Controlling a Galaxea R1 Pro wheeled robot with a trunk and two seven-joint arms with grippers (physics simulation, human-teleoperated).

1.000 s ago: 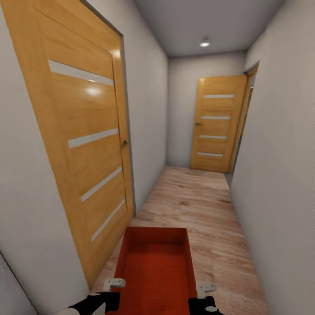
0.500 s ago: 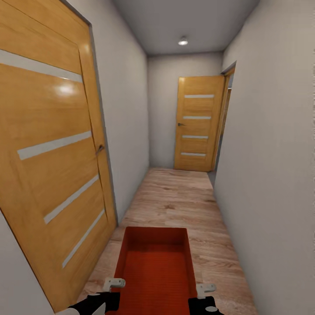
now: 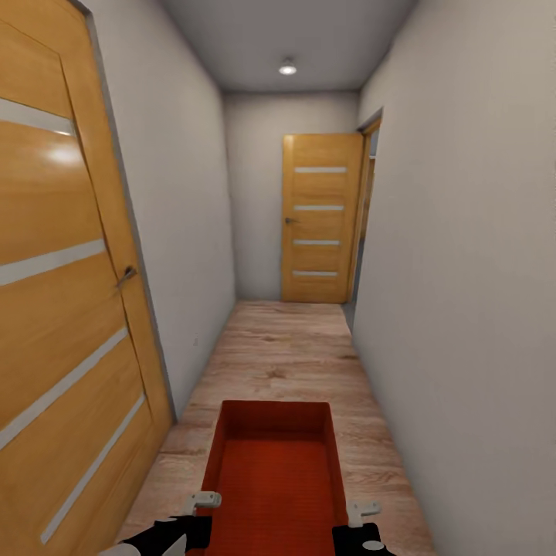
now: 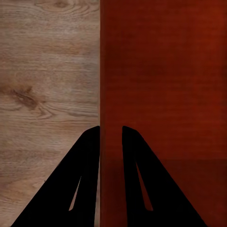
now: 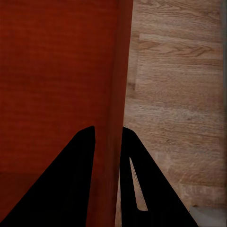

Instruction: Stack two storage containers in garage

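Since the earlier frames the camera has advanced and swung: the near wooden door [image 3: 62, 309] sits further left and the far wooden door [image 3: 320, 224] nearer centre, while the bin stays in place between both arms. Left gripper [image 4: 111, 130] is clamped on the left wall of the orange-red rectangular open-top plastic bin [image 3: 274, 479], one finger [image 4: 87, 156] outside, one inside. Right gripper [image 5: 108, 130] is likewise clamped on the right wall. Bin is carried above the light wood plank floor [image 3: 286, 347] of a narrow corridor with grey walls [image 3: 463, 270].
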